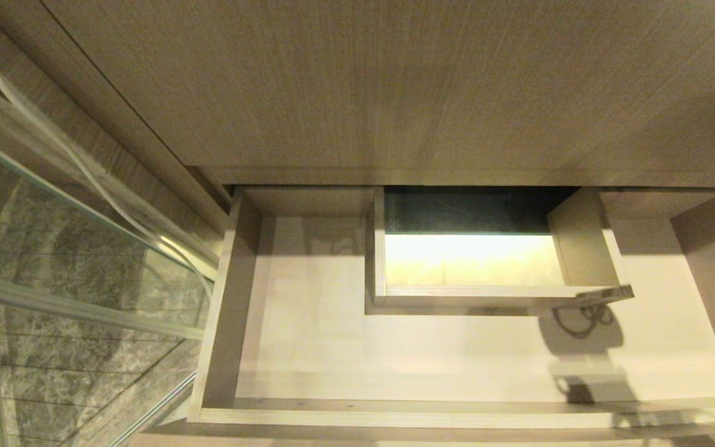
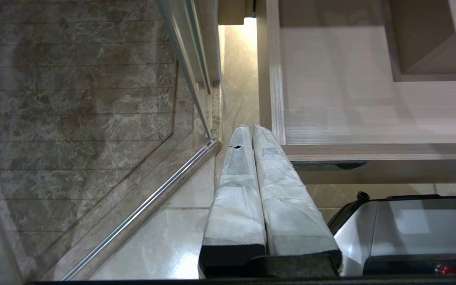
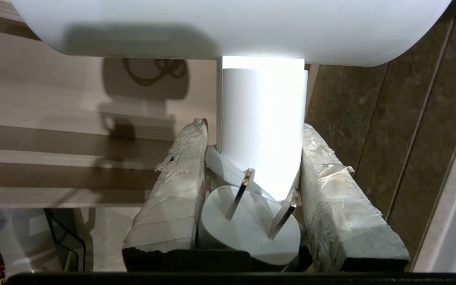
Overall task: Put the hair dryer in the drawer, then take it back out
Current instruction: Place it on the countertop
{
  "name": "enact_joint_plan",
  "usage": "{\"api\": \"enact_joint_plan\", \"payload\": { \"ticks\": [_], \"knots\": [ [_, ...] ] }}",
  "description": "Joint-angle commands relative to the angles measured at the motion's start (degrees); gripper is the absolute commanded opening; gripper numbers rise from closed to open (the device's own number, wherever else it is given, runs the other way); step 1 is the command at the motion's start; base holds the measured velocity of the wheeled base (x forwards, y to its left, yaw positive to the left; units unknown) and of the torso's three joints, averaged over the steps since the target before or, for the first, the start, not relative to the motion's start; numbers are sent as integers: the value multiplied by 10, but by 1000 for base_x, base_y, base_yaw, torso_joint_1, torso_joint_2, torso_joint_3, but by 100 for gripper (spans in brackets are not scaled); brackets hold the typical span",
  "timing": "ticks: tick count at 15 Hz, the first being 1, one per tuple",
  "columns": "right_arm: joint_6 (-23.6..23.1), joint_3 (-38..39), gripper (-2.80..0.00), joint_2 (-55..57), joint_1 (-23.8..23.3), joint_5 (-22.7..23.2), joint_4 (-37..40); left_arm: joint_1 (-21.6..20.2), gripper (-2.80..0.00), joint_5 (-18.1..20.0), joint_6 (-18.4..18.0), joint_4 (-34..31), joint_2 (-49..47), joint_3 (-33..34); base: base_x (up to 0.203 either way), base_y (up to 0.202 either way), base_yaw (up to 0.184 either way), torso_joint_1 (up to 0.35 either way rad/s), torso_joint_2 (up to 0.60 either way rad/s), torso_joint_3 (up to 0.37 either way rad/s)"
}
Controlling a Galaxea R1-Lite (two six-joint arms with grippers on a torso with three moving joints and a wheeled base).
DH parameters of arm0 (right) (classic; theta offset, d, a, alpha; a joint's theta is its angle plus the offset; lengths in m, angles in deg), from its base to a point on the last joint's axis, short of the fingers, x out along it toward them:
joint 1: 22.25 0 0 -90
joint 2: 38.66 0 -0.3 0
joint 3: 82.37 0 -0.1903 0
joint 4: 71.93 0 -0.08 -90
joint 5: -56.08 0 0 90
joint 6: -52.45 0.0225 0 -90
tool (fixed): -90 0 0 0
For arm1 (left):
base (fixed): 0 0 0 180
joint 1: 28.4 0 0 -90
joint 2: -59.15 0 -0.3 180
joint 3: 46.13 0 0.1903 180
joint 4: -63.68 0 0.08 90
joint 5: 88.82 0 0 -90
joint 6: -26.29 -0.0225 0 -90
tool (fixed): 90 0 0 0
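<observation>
The drawer (image 1: 345, 354) stands pulled open, and its light wood floor is bare around the boxed cut-out (image 1: 475, 299) at the rear middle. Only a shadow of the hair dryer falls on the floor at the right. In the right wrist view my right gripper (image 3: 253, 126) is shut on the white hair dryer's handle (image 3: 261, 114), with the fat barrel (image 3: 232, 27) above it. The dryer's white plug (image 3: 247, 229) sits between the fingers. This gripper is held over the drawer's right front part (image 3: 54, 99). My left gripper (image 2: 251, 128) hangs shut and empty beside the drawer's left front corner (image 2: 279, 134).
The wood-grain cabinet front (image 1: 395, 81) rises behind the drawer. A glass partition with a metal rail (image 1: 72, 310) and a long thin white cable (image 1: 84, 167) stand to the left over marble floor. The robot's base (image 2: 410, 233) is below the drawer front. Dark tiles (image 3: 390, 138) lie to the right.
</observation>
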Motion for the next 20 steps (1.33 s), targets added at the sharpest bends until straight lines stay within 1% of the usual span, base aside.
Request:
{"api": "enact_joint_plan", "payload": {
  "ticks": [1,14,20],
  "knots": [
    [-3,-1,-280,1,-1,1,1,0,-280,0,0,0,0,0,0,0,0,-2,34,41],
    [2,4,-280,-6,-4,-3,23,0,-280,0,0,0,0,0,0,0,0,2,9,13],
    [2,3,-280,-5,-4,-2,21,0,-280,0,0,0,0,0,0,0,0,0,0,0]
  ]
}}
